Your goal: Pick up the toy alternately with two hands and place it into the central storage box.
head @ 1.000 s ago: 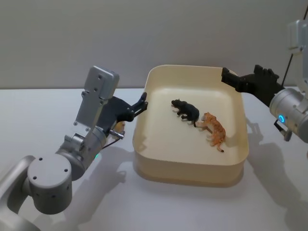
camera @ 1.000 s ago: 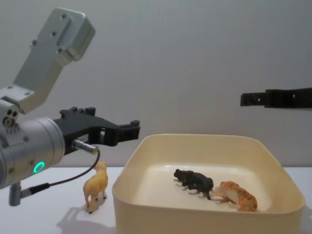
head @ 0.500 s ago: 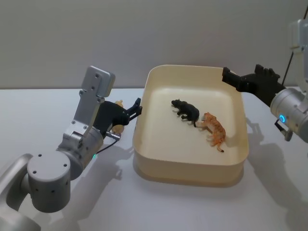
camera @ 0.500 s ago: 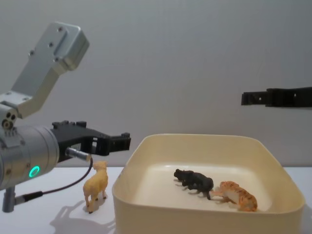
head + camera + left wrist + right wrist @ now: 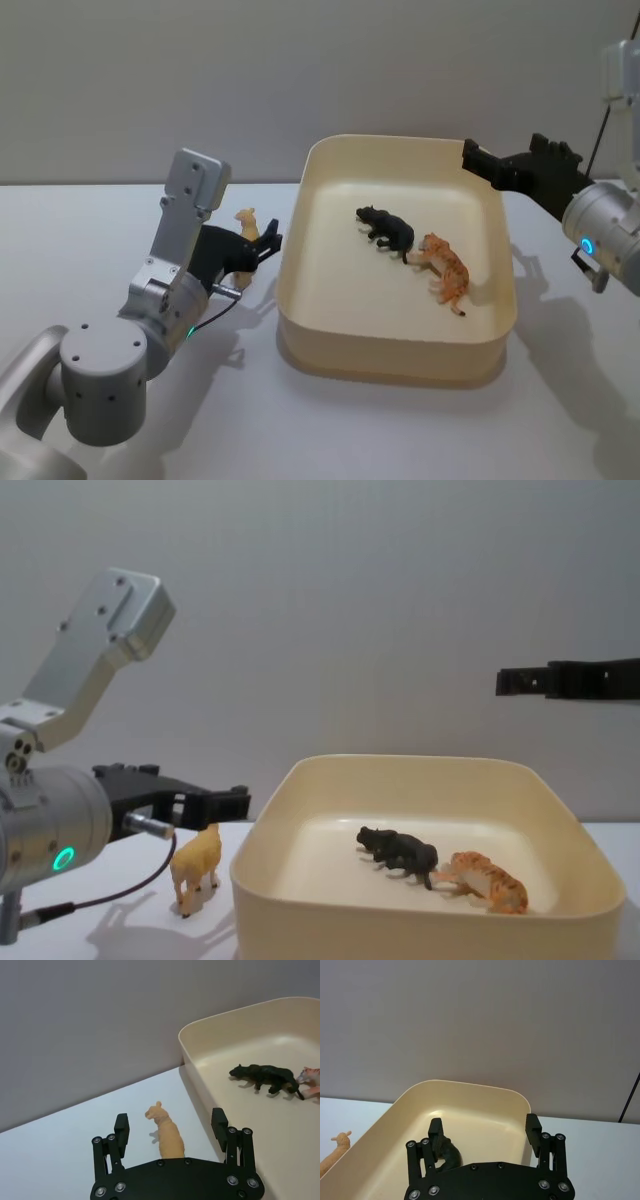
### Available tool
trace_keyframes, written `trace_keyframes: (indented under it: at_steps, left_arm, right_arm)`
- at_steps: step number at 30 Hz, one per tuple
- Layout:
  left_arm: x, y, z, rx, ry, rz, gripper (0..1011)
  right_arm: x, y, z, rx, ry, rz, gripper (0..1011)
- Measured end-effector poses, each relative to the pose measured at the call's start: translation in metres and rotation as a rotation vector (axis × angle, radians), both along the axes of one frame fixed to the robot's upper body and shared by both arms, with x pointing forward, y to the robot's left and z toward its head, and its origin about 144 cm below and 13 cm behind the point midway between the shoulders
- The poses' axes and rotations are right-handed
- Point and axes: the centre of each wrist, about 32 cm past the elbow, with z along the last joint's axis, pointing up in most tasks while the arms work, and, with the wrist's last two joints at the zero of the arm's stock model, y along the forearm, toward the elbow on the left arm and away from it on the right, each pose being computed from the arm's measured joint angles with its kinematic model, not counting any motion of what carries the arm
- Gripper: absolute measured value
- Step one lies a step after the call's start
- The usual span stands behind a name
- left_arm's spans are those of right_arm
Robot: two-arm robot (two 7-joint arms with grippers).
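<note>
The left gripper (image 5: 170, 1127) has its jaws spread wide, grasping nothing; its two fingers (image 5: 121, 1129) stand on either side of the tan toy (image 5: 166, 1135) without touching it. In the chest view the gripper (image 5: 225, 802) hangs just above the toy's back (image 5: 197, 866). The toy stands upright on the white table (image 5: 90, 230), just beside the box's left wall, at about 9 o'clock from the box's middle in the head view (image 5: 247, 224). Behind the gripper (image 5: 262, 245) the silver left arm (image 5: 160, 295) carries a green ring light (image 5: 64, 858).

The box (image 5: 395, 352) sits at the middle of the table. Inside it lie two more toys: a black animal (image 5: 387, 230) near the centre and an orange striped tiger (image 5: 446, 270) touching it at about 4 o'clock, closer to the right wall. The chest view shows them side by side on the box floor, the black animal (image 5: 398, 852) left of the tiger (image 5: 483, 878).

The right gripper (image 5: 484, 1139) is likewise released, jaws wide apart and empty. It hovers above the box's far right corner, at about 1 o'clock from the box's middle (image 5: 478, 162), well clear of the rim in the chest view (image 5: 512, 682). A blue light glows on the right arm (image 5: 600, 232).
</note>
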Motion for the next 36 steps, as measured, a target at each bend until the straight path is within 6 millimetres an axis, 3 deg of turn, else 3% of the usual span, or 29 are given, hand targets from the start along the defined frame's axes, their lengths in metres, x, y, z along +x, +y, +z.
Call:
trace_keyframes:
  at_steps: [36]
  left_arm:
    - [0.018, 0.018, -0.025, 0.010, 0.097, 0.056, 1001]
  right_arm:
    - [0.000, 0.000, 0.000, 0.000, 0.000, 0.000, 1001]
